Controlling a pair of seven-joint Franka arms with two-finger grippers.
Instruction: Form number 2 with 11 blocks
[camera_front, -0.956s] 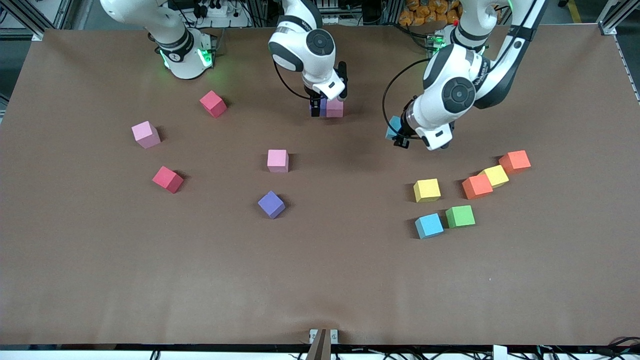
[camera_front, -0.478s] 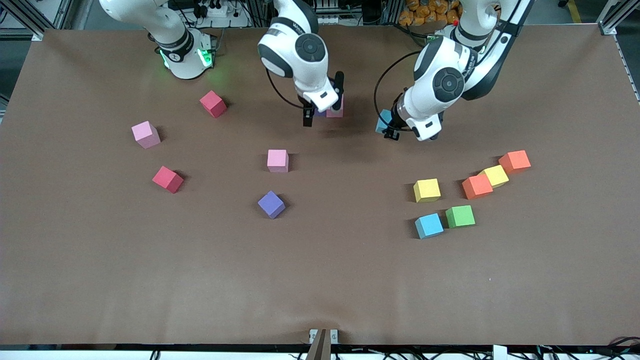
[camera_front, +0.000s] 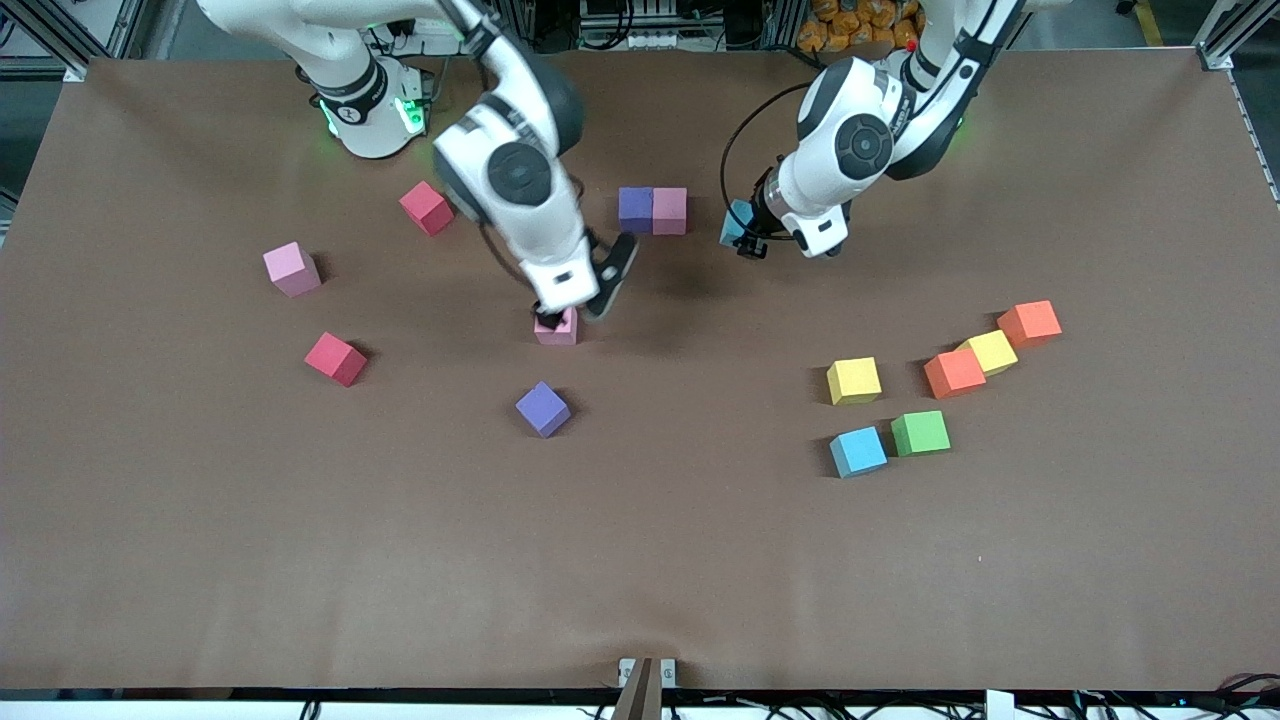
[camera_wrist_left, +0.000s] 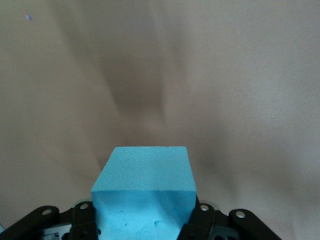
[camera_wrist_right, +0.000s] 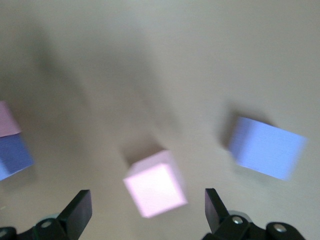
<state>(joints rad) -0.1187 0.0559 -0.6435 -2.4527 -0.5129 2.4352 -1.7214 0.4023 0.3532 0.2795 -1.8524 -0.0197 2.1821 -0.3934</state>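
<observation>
A purple block (camera_front: 636, 209) and a pink block (camera_front: 669, 210) touch side by side near the robots' bases; no number 2 shape is in view. My left gripper (camera_front: 748, 232) is shut on a light blue block (camera_front: 737, 222), held above the table just beside that pink block, toward the left arm's end. In the left wrist view the light blue block (camera_wrist_left: 145, 185) sits between the fingers. My right gripper (camera_front: 580, 300) hangs open over a lone pink block (camera_front: 557, 328). In the right wrist view this pink block (camera_wrist_right: 156, 183) lies between the spread fingers, with a purple block (camera_wrist_right: 267, 148) nearby.
Loose blocks: red (camera_front: 427, 207), pink (camera_front: 292, 269), red (camera_front: 336, 358) and purple (camera_front: 543, 408) toward the right arm's end. Toward the left arm's end lie yellow (camera_front: 854, 380), orange (camera_front: 954, 372), yellow (camera_front: 990, 351), orange (camera_front: 1030, 322), green (camera_front: 920, 432) and light blue (camera_front: 858, 451).
My right gripper left the purple and pink pair and swung toward the front camera, over the lone pink block. My left gripper carried the light blue block closer to the pair.
</observation>
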